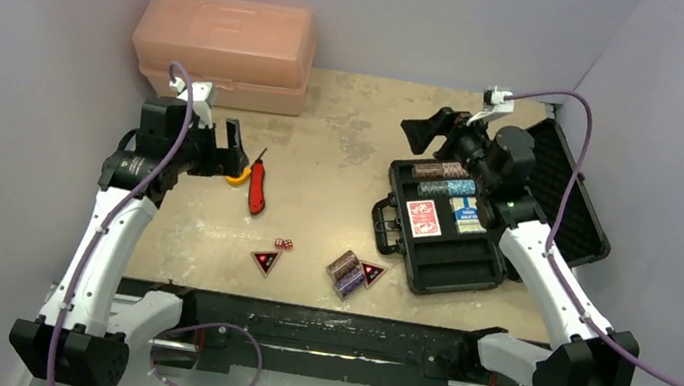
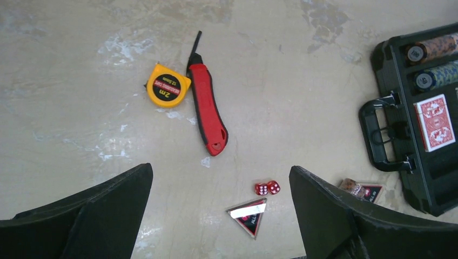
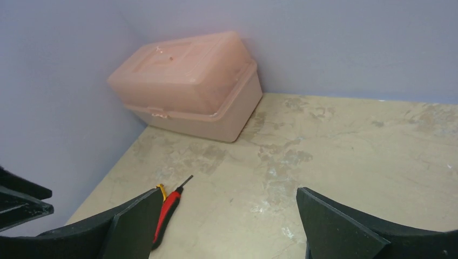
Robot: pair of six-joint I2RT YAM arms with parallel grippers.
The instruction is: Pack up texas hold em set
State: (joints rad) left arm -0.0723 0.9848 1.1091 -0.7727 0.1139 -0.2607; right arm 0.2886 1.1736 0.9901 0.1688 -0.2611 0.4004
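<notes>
Both pairs of fingers are spread wide and hold nothing. Your left fingers (image 2: 108,210) hang above the beige surface (image 1: 344,153). Your right fingers (image 3: 345,221) are raised over the far left corner of the open black foam-lined case (image 1: 455,254) and point away from it, toward the far left of the surface. The case lies on the right side, with rows of poker chips (image 1: 440,170), a red card deck (image 1: 423,218) and a blue card deck (image 1: 467,214) inside. The loose pieces are near the near edge, between the two arms: two small red dice (image 2: 267,188), one black-red triangular token (image 2: 249,211) just beside them, and further right some short chip stacks (image 1: 344,271) on their sides, touching a second triangular token (image 1: 371,273). From the left fingers the dice lie toward the near edge and to the right, and from the wrist they show in the gap between the fingers. I judge the left arm is nearer to them, while the chip stacks are close beside the handle side of the case.
</notes>
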